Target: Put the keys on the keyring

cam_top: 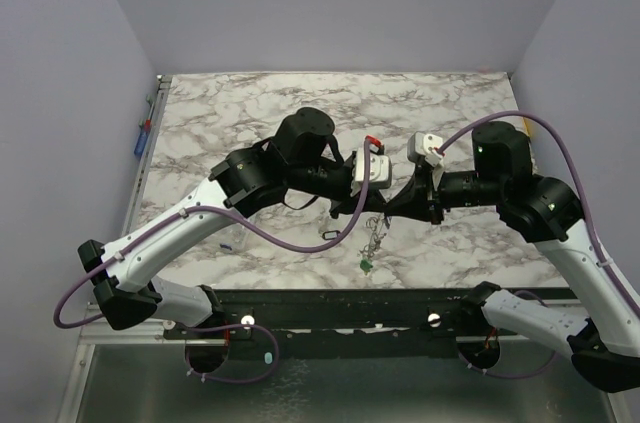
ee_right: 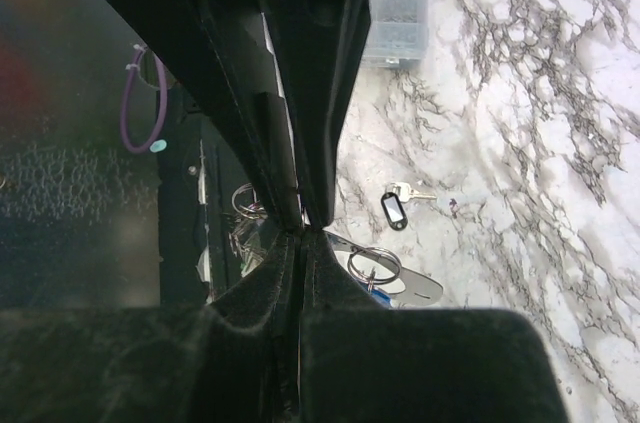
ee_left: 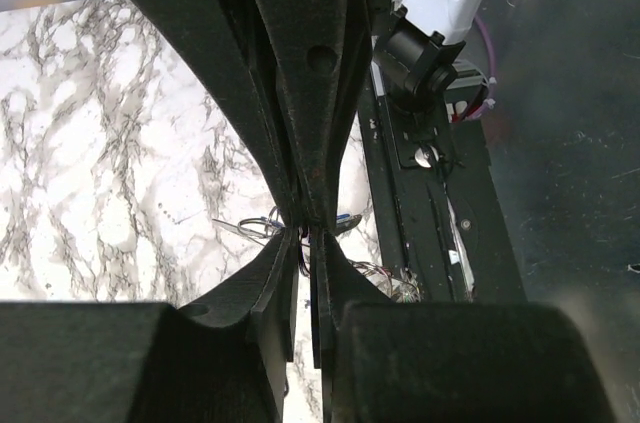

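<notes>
Meeting tip to tip, the right gripper (ee_right: 300, 243) was seen pressed shut, the left gripper (ee_left: 303, 253) at a narrow slit, its hold untellable; the keyring (cam_top: 376, 229) and keys (cam_top: 367, 264) were spotted just beneath, near the marble table (cam_top: 250, 113) front.

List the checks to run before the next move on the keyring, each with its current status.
1. Right gripper shut: ok.
2. What it pinches: cannot tell; its own tips hide the contact.
3. Left gripper gripping the keyring: cannot tell; only a thin slit shows between its fingers.
4. Clearance between the two grippers: not ok; they meet tip to tip over the middle of the table.
5. Keys threaded: ok for at least the green-tagged key; it hangs on the chain just below the tips.
</notes>
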You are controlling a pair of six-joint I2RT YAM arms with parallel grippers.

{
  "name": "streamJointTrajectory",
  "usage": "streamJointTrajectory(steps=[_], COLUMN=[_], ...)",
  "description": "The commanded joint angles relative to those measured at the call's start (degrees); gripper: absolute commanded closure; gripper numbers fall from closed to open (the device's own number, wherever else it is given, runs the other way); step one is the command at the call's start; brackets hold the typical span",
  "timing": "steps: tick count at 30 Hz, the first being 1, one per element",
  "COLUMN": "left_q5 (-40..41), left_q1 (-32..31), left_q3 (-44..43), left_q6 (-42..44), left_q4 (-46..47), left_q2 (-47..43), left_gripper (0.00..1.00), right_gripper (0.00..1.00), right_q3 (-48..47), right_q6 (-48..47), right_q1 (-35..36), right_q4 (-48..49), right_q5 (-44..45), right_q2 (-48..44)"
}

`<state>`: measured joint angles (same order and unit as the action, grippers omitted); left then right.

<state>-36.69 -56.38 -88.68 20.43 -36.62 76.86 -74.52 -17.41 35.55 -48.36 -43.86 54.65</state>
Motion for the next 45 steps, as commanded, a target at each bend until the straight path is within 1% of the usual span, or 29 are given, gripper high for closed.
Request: streamJointTrajectory(steps=[1,3,5,6,7,8,9,11,13,15,18,21,25,27,33,37,39,45], left_q5=[0.1,0.18,0.46,1.05,1.87,2.59,3.34,4.12,4.04,4.02,4.13,4.52,4.54,4.94,8.3,9.99,9.94,7.82], left_q1=[-0.1,-0.11,-0.05,-0.05,-0.05,-0.05,0.03,0.39,0.83,1.07,1.19,1.27,1.35,1.29,1.36,1.33,1.36,1.35], left_q3=[-1.12,-0.86,-0.06,1.26,2.97,4.74,6.36,8.97,11.67,14.07,19.21,23.76,26.8,29.07,38.99,43.17,44.32,43.85], left_q6=[1.11,1.22,0.65,-0.18,-1.24,-2.03,-3.13,-4.97,-7.2,-9.35,-13.24,-16.73,-20.14,-23.05,-32.27,-36.49,-38.13,-40.36], left_q4=[0.4,1.09,3.51,6.31,9.45,12.34,15.22,20.09,24.41,28.81,38.08,47.1,53.85,58.87,82.19,94.79,98.71,102.66], left_q2=[0.81,0.91,0.49,-0.33,-1.44,-2.79,-4.13,-6.57,-8.61,-10.56,-13.65,-16.04,-16.79,-17.39,-17.97,-16.68,-15.84,-14.01], left_gripper=[0.91,1.0,1.0,1.0,1.0,1.0,1.0,1.0,1.0,1.0,1.0,1.0,1.0,1.0,1.0,1.0,1.0,1.0], right_gripper=[0.99,0.99,0.99,0.98,0.9,0.74,0.62,0.54,0.49,0.48,0.48,0.51,0.54,0.55,0.55,0.55,0.55,0.57], right_q3=[-1.63,-1.68,-1.47,-1.3,-1.06,-0.68,-0.26,1.41,3.42,4.27,4.77,5.49,6.32,6.82,7.74,7.19,6.46,4.52], right_q6=[0.72,0.66,0.81,1.04,1.66,1.95,2.13,4.8,6.15,6.91,8.08,8.69,10.01,10.64,11.52,11.45,11.19,10.21], right_q1=[-0.04,-0.09,-0.04,-0.04,-0.04,-0.06,-0.06,-0.06,-0.04,-0.09,-0.07,-0.04,-0.09,-0.11,-0.07,-0.06,-0.05,-0.04], right_q4=[0.33,0.46,0.7,1.14,1.69,2.42,3.25,7.3,11.66,14.53,16.69,17.51,19.45,20.94,23.64,23.8,23.2,21.47], right_q5=[-0.41,-0.69,-0.33,0.65,2.07,3.47,5.95,13.89,19.52,20.72,17.63,13.14,8.14,6.61,2.95,2.81,2.78,3.67], right_q2=[-0.98,-1.1,-1.44,-1.75,-2.13,-2.77,-3.64,-7.07,-11.28,-14.14,-15.67,-15.15,-13.78,-13.37,-11.3,-11.31,-11.28,-10.88])
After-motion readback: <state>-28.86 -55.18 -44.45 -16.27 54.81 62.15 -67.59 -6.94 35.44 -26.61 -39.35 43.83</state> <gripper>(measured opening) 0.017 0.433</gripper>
